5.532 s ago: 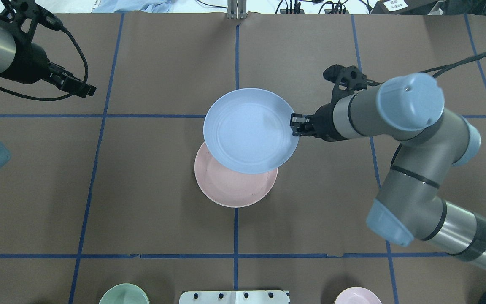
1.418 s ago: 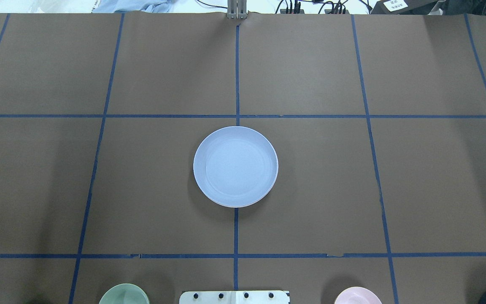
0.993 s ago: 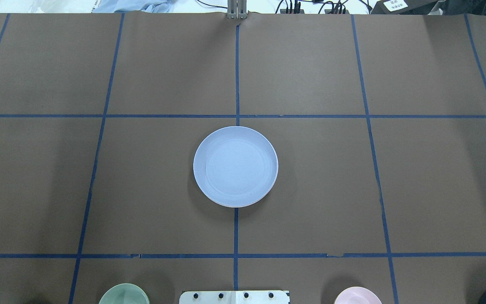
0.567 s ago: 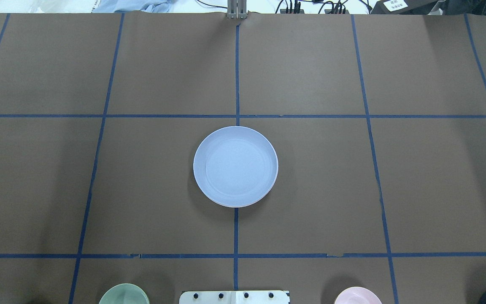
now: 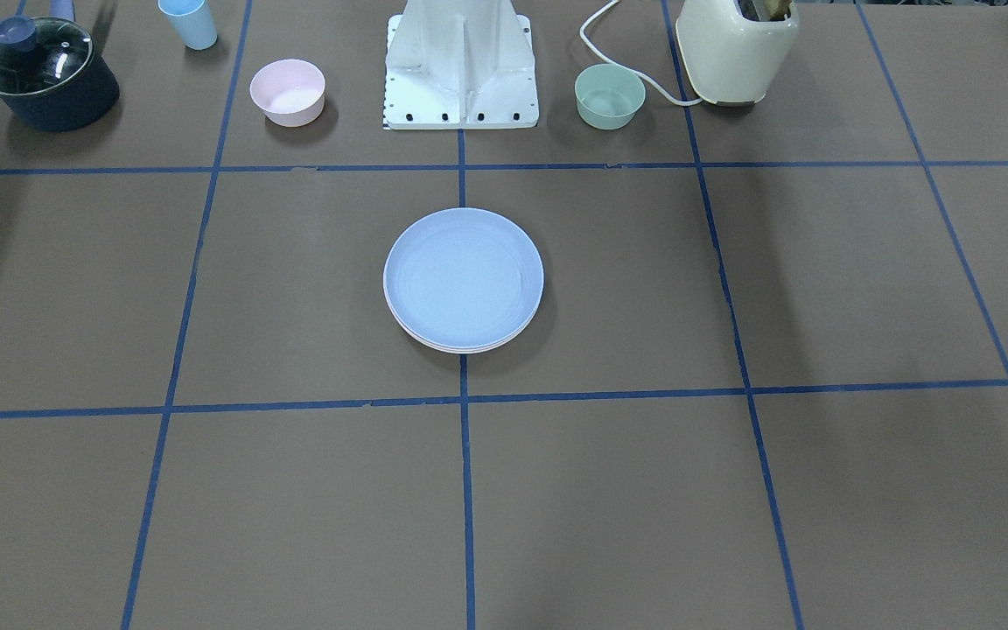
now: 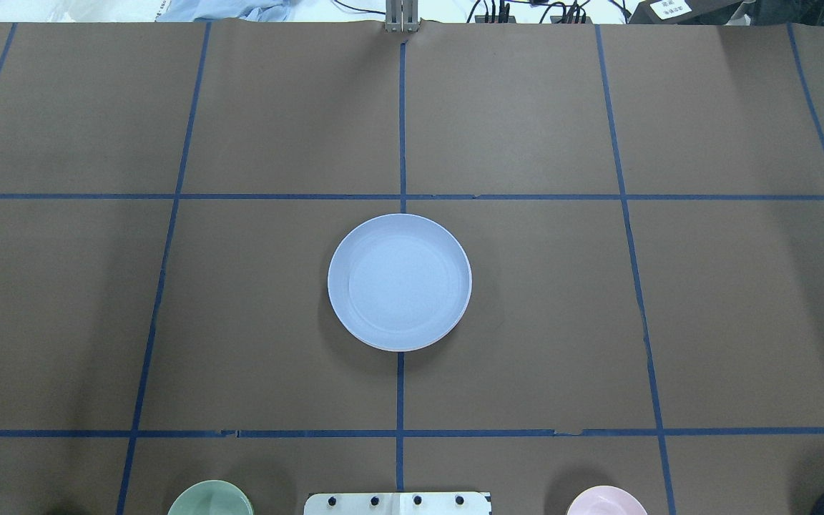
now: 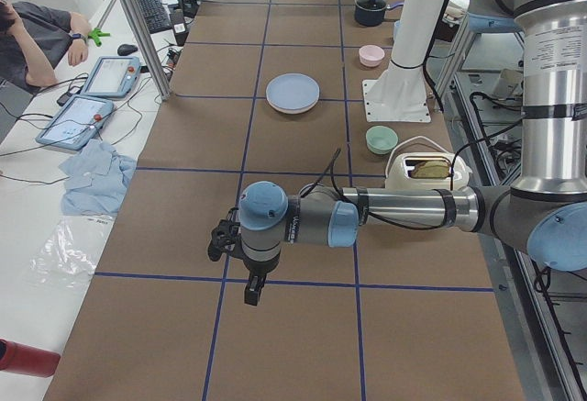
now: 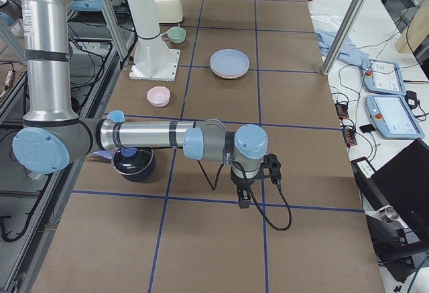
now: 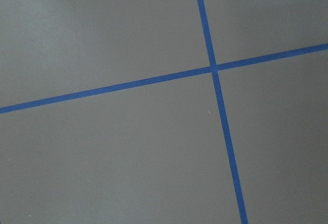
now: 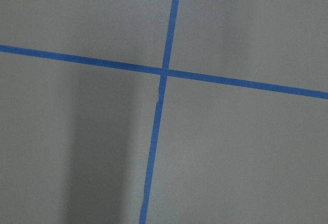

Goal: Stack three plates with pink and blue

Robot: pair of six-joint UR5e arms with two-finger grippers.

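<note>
A light blue plate (image 6: 399, 281) lies flat on top of a stack at the table's middle and also shows in the front view (image 5: 464, 278). Pale rims (image 5: 462, 347) of what lies under it show at its edge; the pink and cream-white plates are otherwise hidden. My left gripper (image 7: 252, 286) shows only in the left side view, far from the stack, pointing down over bare table. My right gripper (image 8: 242, 202) shows only in the right side view, also far from the stack. I cannot tell whether either is open or shut. Both wrist views show only brown table and blue tape.
Near the robot base (image 5: 460, 66) stand a pink bowl (image 5: 287, 91), a green bowl (image 5: 610, 95), a cream toaster (image 5: 736, 48), a dark lidded pot (image 5: 45, 72) and a blue cup (image 5: 189, 22). An operator (image 7: 37, 43) sits beside the table.
Earlier my right gripper held the blue plate tilted over the pink plate. Now the blue plate lies on the stack and both arms are out of the overhead view. Nothing on the table moved in the last second.
</note>
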